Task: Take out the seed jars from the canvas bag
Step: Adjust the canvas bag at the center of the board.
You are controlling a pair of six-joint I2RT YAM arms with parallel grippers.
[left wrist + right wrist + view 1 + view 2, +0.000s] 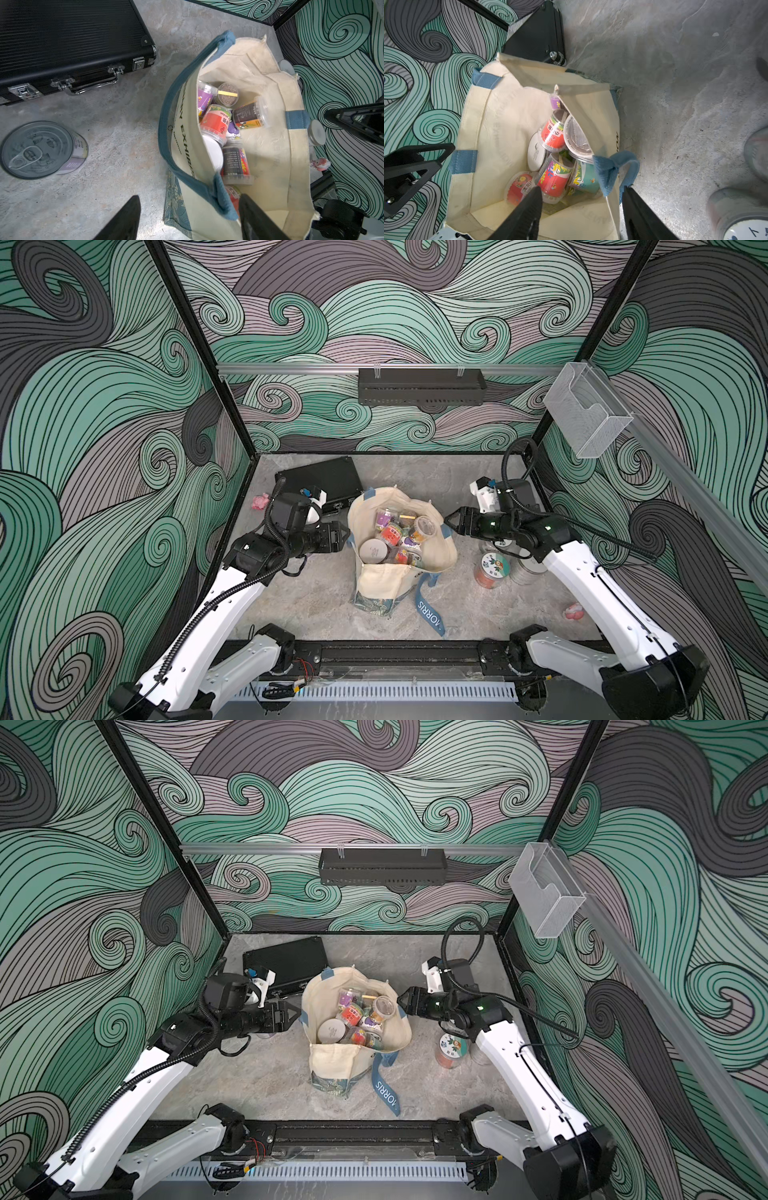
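We see jaws straddling the rim.
In both top views the cream canvas bag with blue straps (pixel 380 583) stands on the grey desk (pixel 311 605), clear plastic seed jars (pixel 390 533) inside. Left wrist: left jaws spread astride its rim. Right wrist: right jaws likewise.

Teal-grey swirl-pattern walls (pixel 415 302); mottled grey stone-look floor (pixel 316 605).

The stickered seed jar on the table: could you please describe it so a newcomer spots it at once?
Find the canvas bag mid-table. On the right arm's side of it, a few seed jars stand on the table. The stickered jar alone has a teal-and-white cartoon sticker on its lid and reddish contents.
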